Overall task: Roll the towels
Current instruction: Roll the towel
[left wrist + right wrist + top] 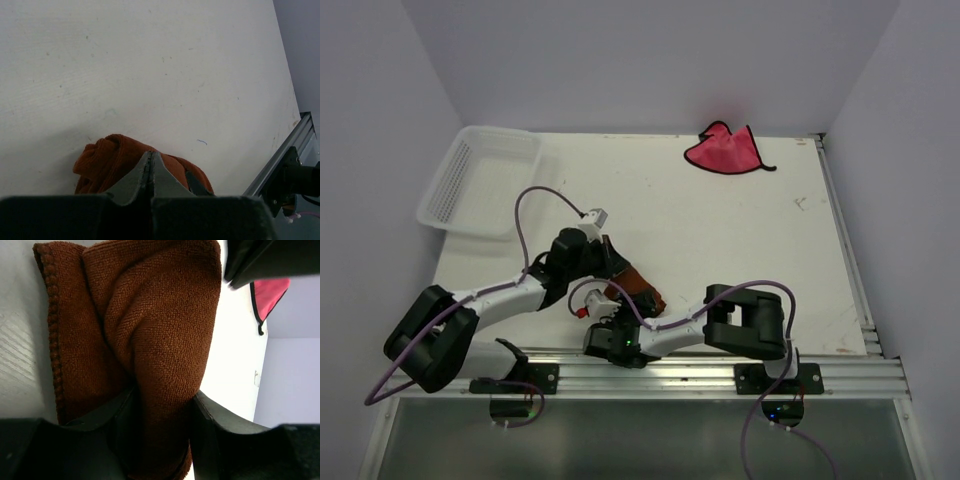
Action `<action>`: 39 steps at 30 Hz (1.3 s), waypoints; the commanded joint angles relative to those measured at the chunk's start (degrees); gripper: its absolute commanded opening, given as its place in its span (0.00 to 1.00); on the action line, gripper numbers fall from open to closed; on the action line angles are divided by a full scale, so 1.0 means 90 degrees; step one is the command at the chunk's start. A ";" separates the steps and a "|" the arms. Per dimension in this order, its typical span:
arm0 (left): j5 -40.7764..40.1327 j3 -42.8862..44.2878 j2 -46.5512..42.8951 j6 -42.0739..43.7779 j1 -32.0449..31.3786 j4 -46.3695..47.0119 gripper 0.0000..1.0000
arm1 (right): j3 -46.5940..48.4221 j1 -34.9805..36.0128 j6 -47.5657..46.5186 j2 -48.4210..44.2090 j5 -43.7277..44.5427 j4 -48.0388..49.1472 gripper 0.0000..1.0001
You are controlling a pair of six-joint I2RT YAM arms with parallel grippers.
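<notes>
- Top external view: I am finding the rust-brown fuzzy towel [638,290] bunched on the white table [720,240] near its front edge, between the two arms. Its long axis is running diagonally, from near-right to far-left.
- Right wrist view: the right gripper [162,400] is sitting astride a raised fold of that towel, and the fold is running straight away from the wrist. The jaws are standing apart with cloth filling the gap; whether they are clamping it I cannot tell.
- Left wrist view: the left gripper [151,162] is hanging over the same towel with its fingers pressed together, and no cloth is showing between them.
- The bright pink-red towel with dark edging [725,150] is lying at the far edge, well apart from both arms, on the right arm's side.
- Judgement: I am reading the fold line as the axis any roll must follow, and the right arm as the better placed.
</notes>
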 commanded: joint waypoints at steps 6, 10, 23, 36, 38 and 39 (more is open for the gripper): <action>0.0253 -0.0691 0.0050 -0.0414 -0.0370 0.0685 0.00 | 0.0242 0.0048 0.0032 0.0132 -0.0028 -0.0105 0.45; 0.0019 -0.0799 0.0401 -0.0405 -0.0507 0.0744 0.00 | 0.0252 0.0048 0.0148 0.0064 -0.0115 -0.0164 0.51; -0.0753 -0.1365 0.1008 -0.0551 -0.0507 0.0989 0.00 | -0.0811 0.0048 0.0549 -0.2218 -0.0769 0.0265 0.69; -0.0870 -0.1522 0.0783 -0.0571 -0.0507 0.0979 0.00 | -0.1955 -0.1383 0.1144 -0.4643 -0.2954 0.0968 0.54; -0.0870 -0.1561 0.0764 -0.0581 -0.0507 0.1008 0.00 | -0.2101 -0.1845 0.1340 -0.4877 -0.4122 0.1115 0.49; -0.0889 -0.1561 0.0764 -0.0581 -0.0507 0.1027 0.00 | -0.2131 -0.2253 0.1457 -0.4897 -0.4516 0.1251 0.48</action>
